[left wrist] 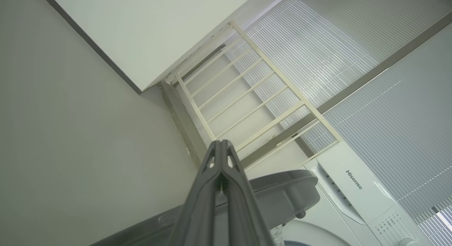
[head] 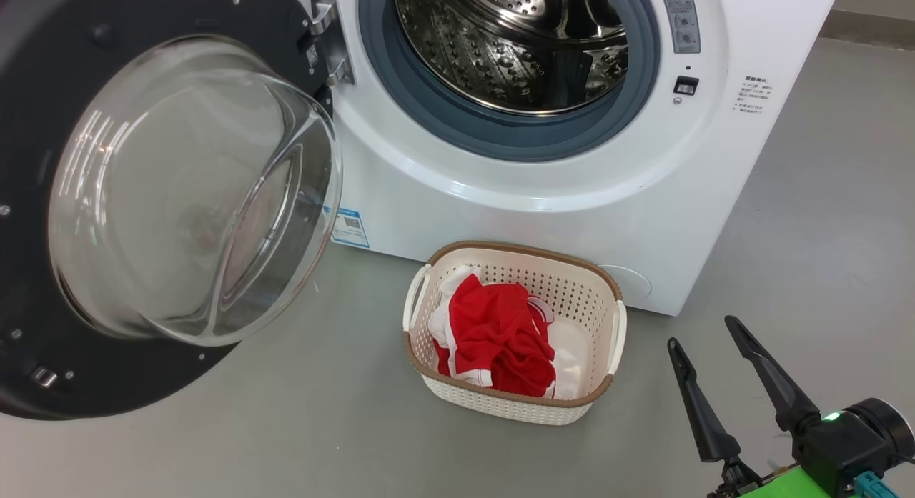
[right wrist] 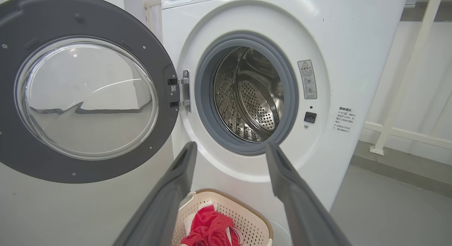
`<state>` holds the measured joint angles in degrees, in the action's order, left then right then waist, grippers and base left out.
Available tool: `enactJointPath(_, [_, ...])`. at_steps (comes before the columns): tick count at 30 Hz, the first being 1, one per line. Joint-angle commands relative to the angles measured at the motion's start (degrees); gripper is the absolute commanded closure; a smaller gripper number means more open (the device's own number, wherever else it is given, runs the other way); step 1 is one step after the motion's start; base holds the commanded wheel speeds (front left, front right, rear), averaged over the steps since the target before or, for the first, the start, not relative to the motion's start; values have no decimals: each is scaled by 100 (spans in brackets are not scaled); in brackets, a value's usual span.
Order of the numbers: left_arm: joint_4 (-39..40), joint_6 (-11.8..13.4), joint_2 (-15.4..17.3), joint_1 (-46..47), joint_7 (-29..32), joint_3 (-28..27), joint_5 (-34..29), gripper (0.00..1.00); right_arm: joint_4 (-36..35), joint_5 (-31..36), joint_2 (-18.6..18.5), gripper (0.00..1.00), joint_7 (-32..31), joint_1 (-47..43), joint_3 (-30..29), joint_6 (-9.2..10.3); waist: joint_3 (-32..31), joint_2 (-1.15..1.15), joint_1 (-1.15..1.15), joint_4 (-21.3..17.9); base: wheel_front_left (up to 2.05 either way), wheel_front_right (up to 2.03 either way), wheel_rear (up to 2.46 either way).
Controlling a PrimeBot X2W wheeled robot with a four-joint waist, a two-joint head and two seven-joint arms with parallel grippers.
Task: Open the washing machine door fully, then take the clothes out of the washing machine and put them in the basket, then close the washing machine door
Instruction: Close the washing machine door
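The washing machine (head: 543, 191) (right wrist: 339, 34) stands with its steel drum (head: 511, 44) (right wrist: 249, 96) bare. Its door (head: 171, 191) (right wrist: 84, 94) is swung wide to the left, glass bowl facing out. On the floor in front sits the basket (head: 604, 341) (right wrist: 247, 210) holding the red clothes (head: 500, 337) (right wrist: 208, 228). My right gripper (head: 704, 334) (right wrist: 229, 150) is open and empty, low to the right of the basket. My left gripper (left wrist: 220, 145) is shut on nothing, pointing up past the door's top edge (left wrist: 282, 189).
Grey floor (head: 286, 426) surrounds the basket. A cream railing (left wrist: 247, 94) (right wrist: 406, 80) runs behind the machine, with window blinds (left wrist: 353, 62) beyond. The control panel (left wrist: 367, 193) tops the machine.
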<state>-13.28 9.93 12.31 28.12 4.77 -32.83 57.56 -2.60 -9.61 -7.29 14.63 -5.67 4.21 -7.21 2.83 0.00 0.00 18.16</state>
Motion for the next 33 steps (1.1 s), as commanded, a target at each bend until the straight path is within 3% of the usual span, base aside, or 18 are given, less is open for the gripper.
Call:
enactJointPath(1, [-22, 93, 382, 232, 167, -147, 60, 100, -135, -54, -122, 0, 37, 132, 105, -28, 2, 0, 0, 1, 0, 0, 0])
enactJointPath(11, [-1147, 408, 1011, 860, 1122, -171, 460, 100, -119, -74, -220, 0, 37, 168, 181, -28, 42, 0, 0, -12, 0, 0, 0])
enactJointPath(21, [-1861, 550, 1367, 1077, 1792, 88, 491, 100, -102, -116, -276, 0, 37, 197, 238, -28, 71, 0, 0, -114, 0, 0, 0])
enactJointPath(33, [-2169, 270, 1480, 808, 2455, 335, 564, 100, -109, -130, -247, 0, 37, 150, 199, -28, 51, 0, 0, -155, 0, 0, 0])
